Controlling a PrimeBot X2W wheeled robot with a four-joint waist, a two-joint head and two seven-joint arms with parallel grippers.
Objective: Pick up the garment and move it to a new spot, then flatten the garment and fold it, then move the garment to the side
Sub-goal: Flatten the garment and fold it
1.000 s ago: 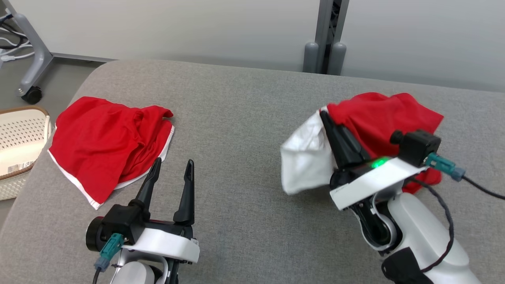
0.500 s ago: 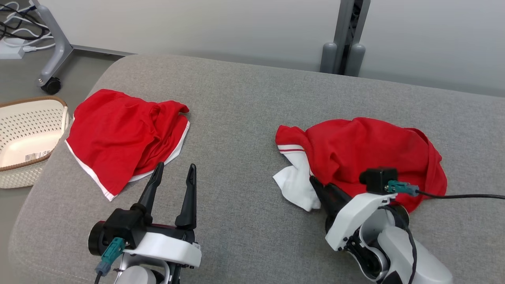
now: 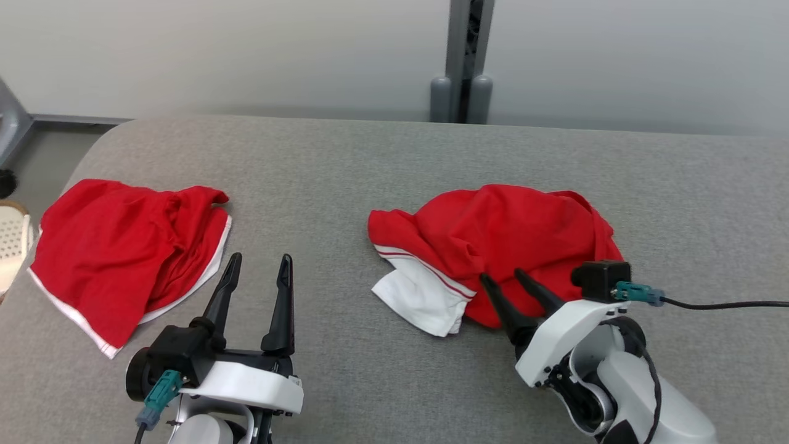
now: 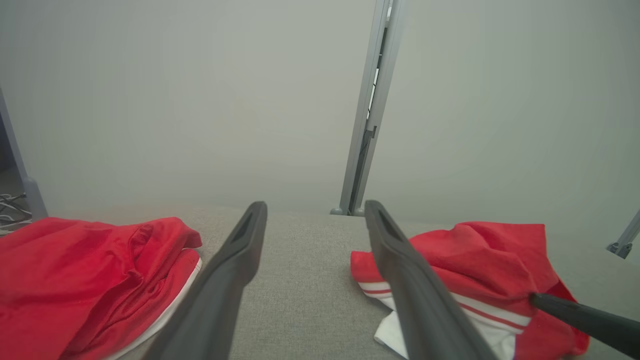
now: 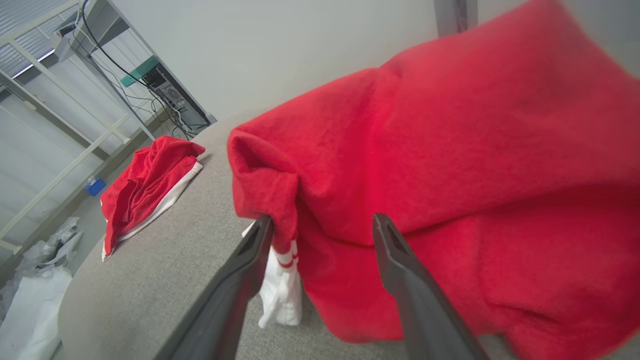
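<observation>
Head view: red garment with white hem, crumpled, centre right on grey padded surface. Right tool, fingers apart, at its lower edge. Left tool, fingers apart, lower left, beside second red garment.
Left wrist view: left tool spread; garment right.
Right wrist view: right tool spread, cloth fold against one finger.
</observation>
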